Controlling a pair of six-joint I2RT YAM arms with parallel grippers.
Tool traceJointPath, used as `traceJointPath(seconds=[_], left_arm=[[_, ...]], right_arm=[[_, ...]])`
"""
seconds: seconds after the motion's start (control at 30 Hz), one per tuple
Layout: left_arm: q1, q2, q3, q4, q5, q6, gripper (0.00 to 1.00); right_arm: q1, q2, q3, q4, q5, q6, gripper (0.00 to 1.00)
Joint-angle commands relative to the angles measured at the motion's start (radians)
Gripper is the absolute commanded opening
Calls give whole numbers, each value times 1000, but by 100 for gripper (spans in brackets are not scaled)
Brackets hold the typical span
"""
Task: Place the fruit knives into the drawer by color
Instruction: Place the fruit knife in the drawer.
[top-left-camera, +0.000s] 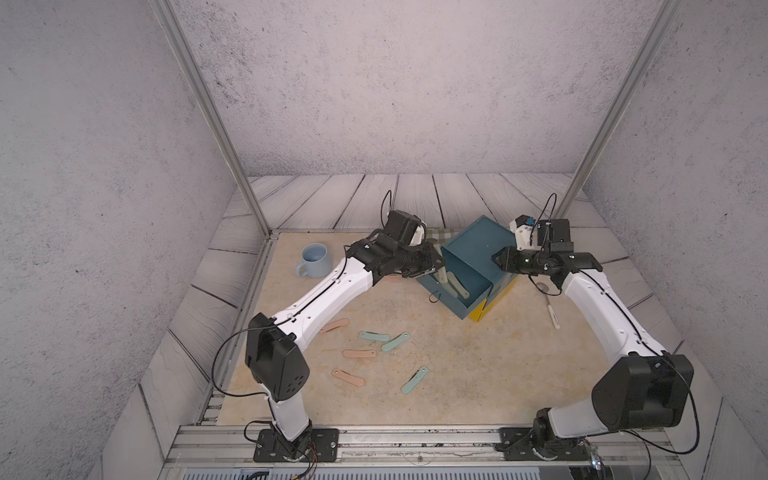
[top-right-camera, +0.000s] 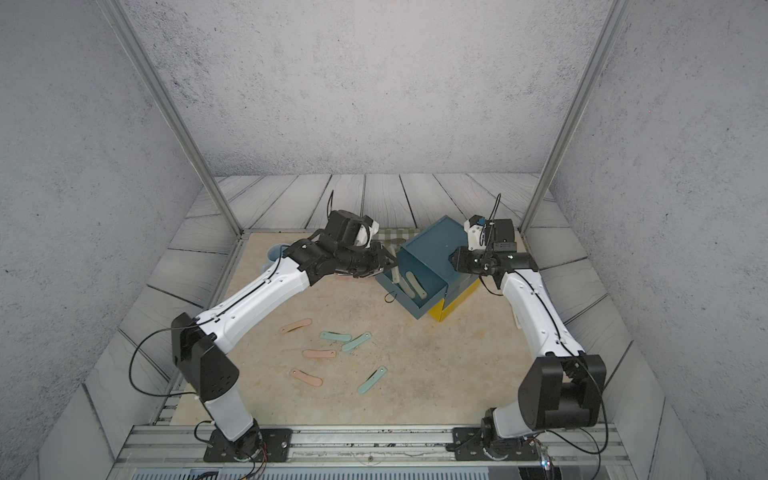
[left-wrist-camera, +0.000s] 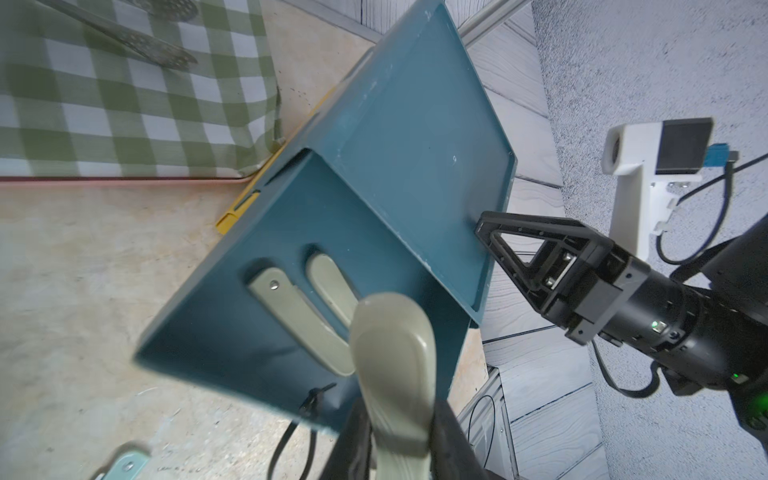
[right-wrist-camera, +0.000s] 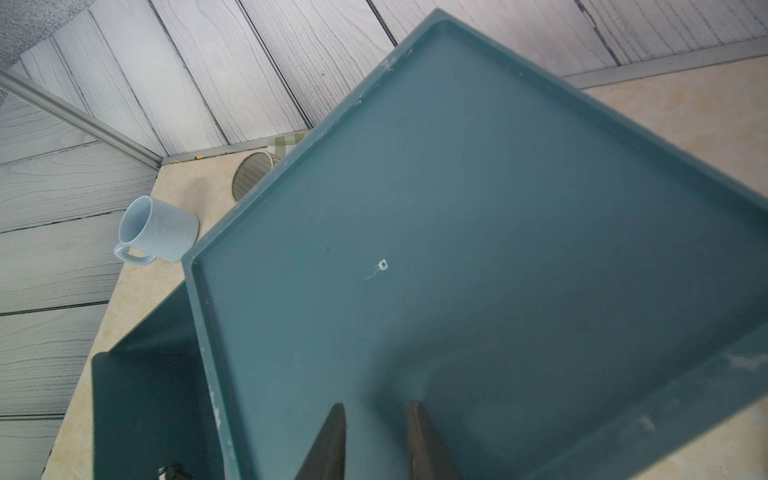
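- Fruit knives (top-left-camera: 359, 353) lie loose on the beige tabletop (top-left-camera: 478, 374) nearest the arm bases. Three are salmon pink and three pale teal (top-left-camera: 414, 380). Each is flat with rounded ends and a rivet hole at one end.
- Beyond them stands the drawer chest (top-left-camera: 478, 245), dark teal above and yellow below (top-left-camera: 478, 315), set cornerwise. Its top drawer (left-wrist-camera: 216, 357) stands pulled out on the left arm's side.
- Two olive grey-green knives (left-wrist-camera: 299, 320) lie side by side on that drawer's floor.
- The left gripper (left-wrist-camera: 399, 432) hangs over the open drawer, fingers clamped on a third olive knife (left-wrist-camera: 392, 353).
- The right gripper (right-wrist-camera: 378, 440) points at the chest's top near its rim, fingers a little apart with nothing between them. Whether the tips touch the top I cannot tell.
- Farther back sit a pale blue mug (top-left-camera: 316, 257) and a green checkered cloth (left-wrist-camera: 124, 104).
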Motion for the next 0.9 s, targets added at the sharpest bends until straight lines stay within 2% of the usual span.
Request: traceJointPath(seconds=[0.0,0.2,0.87], left_arm=[[-27,51,90,-57,-62,25,12],[-55,127,175,-118,-112,45,12],[-77,211,191,-128,-115,43,16]], right_arm=[[1,62,-73,-223,48,5,28],[1,63,-81,-215,40,10,28],[1,58,-84,-213,38,11,28]])
